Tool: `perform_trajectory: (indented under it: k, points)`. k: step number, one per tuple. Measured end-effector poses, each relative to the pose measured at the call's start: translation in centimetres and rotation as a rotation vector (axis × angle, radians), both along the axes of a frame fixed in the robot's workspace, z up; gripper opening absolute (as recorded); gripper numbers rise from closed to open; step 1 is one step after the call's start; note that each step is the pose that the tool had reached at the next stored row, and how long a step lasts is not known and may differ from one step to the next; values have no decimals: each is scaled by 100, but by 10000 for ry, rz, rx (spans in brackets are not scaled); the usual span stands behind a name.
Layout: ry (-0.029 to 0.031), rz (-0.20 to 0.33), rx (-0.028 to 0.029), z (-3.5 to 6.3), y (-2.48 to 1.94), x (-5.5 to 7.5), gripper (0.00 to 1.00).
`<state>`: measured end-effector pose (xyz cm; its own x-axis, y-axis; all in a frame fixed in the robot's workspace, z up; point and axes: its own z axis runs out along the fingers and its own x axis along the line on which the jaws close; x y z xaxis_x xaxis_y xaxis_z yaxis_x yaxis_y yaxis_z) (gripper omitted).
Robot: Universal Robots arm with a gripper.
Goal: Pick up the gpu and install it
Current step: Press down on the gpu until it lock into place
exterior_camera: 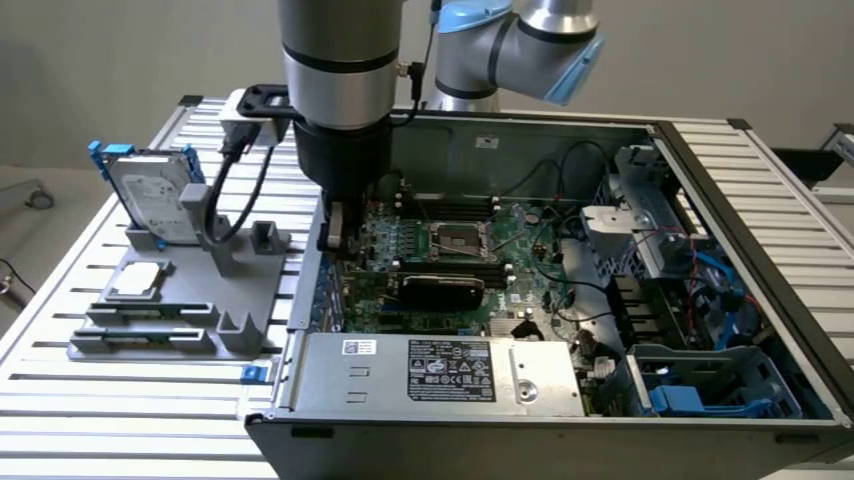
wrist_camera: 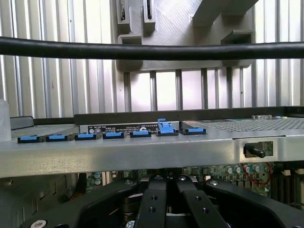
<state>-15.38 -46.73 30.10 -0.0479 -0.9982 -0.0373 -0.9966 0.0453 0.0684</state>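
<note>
My fingers [exterior_camera: 335, 232] are drawn together, gripping nothing, low inside the open computer case [exterior_camera: 747, 200] by its wall at nine o'clock. The gpu [exterior_camera: 442, 290] sits on the motherboard [exterior_camera: 534, 275], at about four o'clock from me.

The gripper [exterior_camera: 336, 235] hangs inside the open case [exterior_camera: 747, 200], left of centre, above the motherboard [exterior_camera: 461, 235]. The gpu [exterior_camera: 442, 290] sits seated just right, mid-frame.
</note>
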Motion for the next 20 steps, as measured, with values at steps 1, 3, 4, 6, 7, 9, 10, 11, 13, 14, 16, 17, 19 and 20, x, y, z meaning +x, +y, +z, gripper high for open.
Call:
perform_trajectory:
  k: [1, 3, 4, 6, 7, 9, 10, 11, 13, 14, 16, 17, 19, 20]
  points:
    - [3, -9, -21, 6, 0, -1, 11]
    - [11, -29, -72, 22, 3, -3, 11]
    - [9, -36, -91, 28, 4, -3, 11]
    - [4, -44, -129, 37, 8, -1, 11]
    - [4, -47, -141, 42, 9, 0, 11]
    - [4, -56, -145, 51, 11, 0, 11]
    - [4, -63, -146, 52, 13, 0, 11]
    - [3, -68, -145, 52, 14, 0, 11]
    - [3, -79, -146, 52, 15, -1, 11]
    - [3, -89, -145, 51, 15, 0, 11]
    - [5, -117, -141, 49, 16, 0, 11]
    - [5, -133, -135, 49, 17, -1, 11]
    - [5, -163, -118, 43, 17, -1, 11]
    - [4, -177, -105, 37, 17, -1, 11]
